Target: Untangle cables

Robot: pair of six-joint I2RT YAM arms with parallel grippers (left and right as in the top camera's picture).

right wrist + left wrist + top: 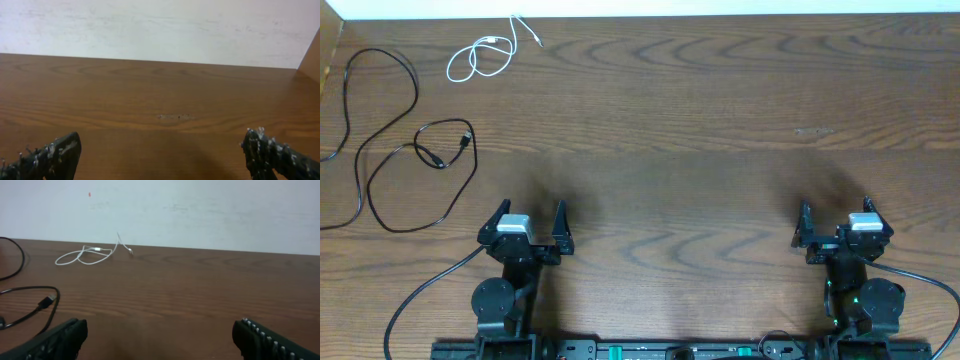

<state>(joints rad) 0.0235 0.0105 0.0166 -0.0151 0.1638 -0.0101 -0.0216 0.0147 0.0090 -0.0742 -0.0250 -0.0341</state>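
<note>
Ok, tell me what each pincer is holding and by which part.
Nothing is held. The left pincer and right pincer are both open and empty. The white cable and black cables lie on the table, apart from both.

Soft, even light falls from above on the table (pixel 700 120). Blurred shadows darken the wood just ahead of the left end effector (pixel 530 222) and the right end effector (pixel 837 222). The wrist views look grainy, their near fingertips (pixel 65 336) out of focus.
</note>
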